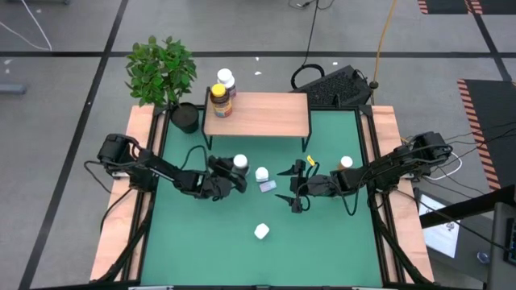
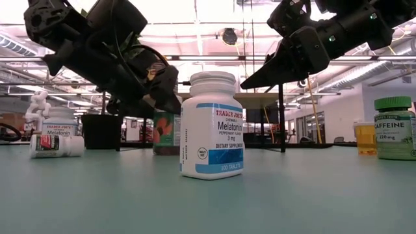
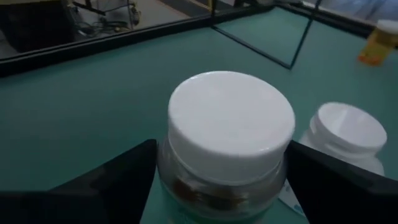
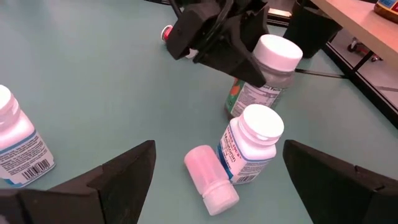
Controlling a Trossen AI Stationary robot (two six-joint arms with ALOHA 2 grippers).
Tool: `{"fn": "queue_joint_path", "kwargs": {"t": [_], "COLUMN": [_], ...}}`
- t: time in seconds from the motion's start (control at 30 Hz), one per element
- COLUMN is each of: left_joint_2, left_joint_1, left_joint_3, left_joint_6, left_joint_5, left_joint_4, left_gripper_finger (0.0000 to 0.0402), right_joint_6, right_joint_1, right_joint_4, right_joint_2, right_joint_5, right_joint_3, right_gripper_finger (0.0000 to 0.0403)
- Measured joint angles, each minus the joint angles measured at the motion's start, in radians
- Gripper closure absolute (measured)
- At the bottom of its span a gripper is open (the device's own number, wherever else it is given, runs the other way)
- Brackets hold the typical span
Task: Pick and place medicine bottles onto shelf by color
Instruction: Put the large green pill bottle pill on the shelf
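My left gripper (image 1: 234, 176) stands around a white-capped bottle with a green label (image 3: 229, 127), in front of the wood-topped shelf (image 1: 266, 114). The bottle also shows in the right wrist view (image 4: 264, 78). My right gripper (image 4: 219, 149) is open and empty above the table, right of an upright white bottle (image 4: 252, 146) and a small one lying on its side (image 4: 211, 180). An amber yellow-capped bottle (image 1: 219, 101) and a white-capped bottle (image 1: 226, 80) stand on the shelf's left end. A white Melatonin bottle (image 2: 212, 123) stands near the front. My left gripper pinches the bottle's body just below the cap (image 3: 168, 165), one finger (image 3: 124, 183) on each side. The fingers come about level from the table's left side. The bottle stands nearly upright, and its base (image 4: 239, 111) seems to rest on the table.
An orange bottle (image 1: 346, 163) and a green-capped Caffeine bottle (image 2: 395, 128) stand at the right. Two more white bottles (image 2: 57, 138) show at the left in the low view, one lying. A potted plant (image 1: 165, 76) stands by the shelf's left end.
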Motion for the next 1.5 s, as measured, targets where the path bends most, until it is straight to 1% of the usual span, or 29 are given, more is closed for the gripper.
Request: {"fn": "queue_joint_path", "kwargs": {"t": [0.13,0.3,0.5,0.6,0.67,0.73,0.8,1.03,1.23,1.33,1.4,1.5], "left_joint_2": [0.000,0.000,0.000,0.000,0.000,0.000,0.000,-0.003,-0.059,-0.102,-0.130,-0.148], "left_joint_1": [0.000,0.000,0.000,0.000,-0.001,-0.001,-0.002,-0.024,-0.044,-0.049,-0.049,-0.032], "left_joint_3": [0.000,0.000,0.000,0.000,0.000,0.000,0.000,0.000,-0.001,0.001,0.000,0.000], "left_joint_6": [0.040,0.058,0.075,0.102,0.117,0.129,0.133,0.199,0.263,0.316,0.358,0.415], "left_joint_5": [0.040,0.066,0.082,0.129,0.179,0.224,0.247,0.252,0.252,0.252,0.252,0.252], "left_joint_4": [0.000,0.000,-0.001,0.000,0.000,-0.001,0.000,-0.001,-0.018,-0.008,-0.036,-0.033], "left_gripper_finger": [0.0061,0.0055,0.0034,0.0021,0.0016,0.0015,0.0018,0.0024,0.0025,0.0025,0.0025,0.0025], "right_joint_6": [0.000,0.000,0.000,0.000,0.000,0.001,0.001,0.001,0.001,0.001,0.001,0.001], "right_joint_1": [0.000,0.000,0.000,0.000,0.000,0.000,0.000,0.000,0.000,0.000,0.000,0.000], "right_joint_4": [0.000,0.000,-0.001,-0.001,-0.001,-0.001,-0.001,-0.007,-0.018,-0.019,-0.013,-0.008], "right_joint_2": [0.000,0.000,0.000,0.000,0.000,0.000,0.000,0.000,0.000,0.000,0.000,0.000], "right_joint_5": [-0.001,-0.002,-0.003,-0.003,-0.015,-0.041,-0.055,-0.056,-0.059,-0.080,-0.085,-0.089], "right_joint_3": [0.000,0.000,0.000,0.000,0.000,0.000,0.000,0.000,0.000,0.000,0.000,0.000], "right_gripper_finger": [0.0055,0.0055,0.0055,0.0055,0.0055,0.0055,0.0055,0.0055,0.0055,0.0055,0.0055,0.0055]}}
